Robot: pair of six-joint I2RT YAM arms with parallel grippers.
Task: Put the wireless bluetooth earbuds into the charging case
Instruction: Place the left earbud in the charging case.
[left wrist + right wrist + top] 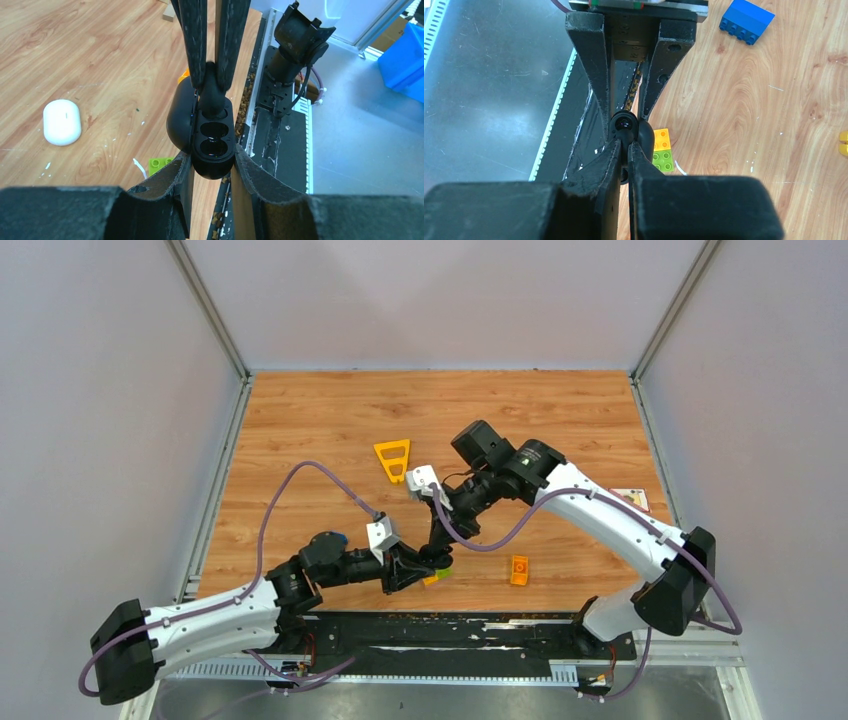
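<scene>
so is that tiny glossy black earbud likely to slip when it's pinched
Probably slippery: the glossy black earbud is rounded and shiny, pinched only at the right claw tips. Likely light and stiff, being tiny beside the open black plastic case. If dropped it could roll on the wooden table.

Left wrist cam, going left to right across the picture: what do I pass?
White oval object, green brick, black charging case clamped in the left gripper (right gripper holding a black earbud at its far well), black arm base on the rail, blue bin.
</scene>
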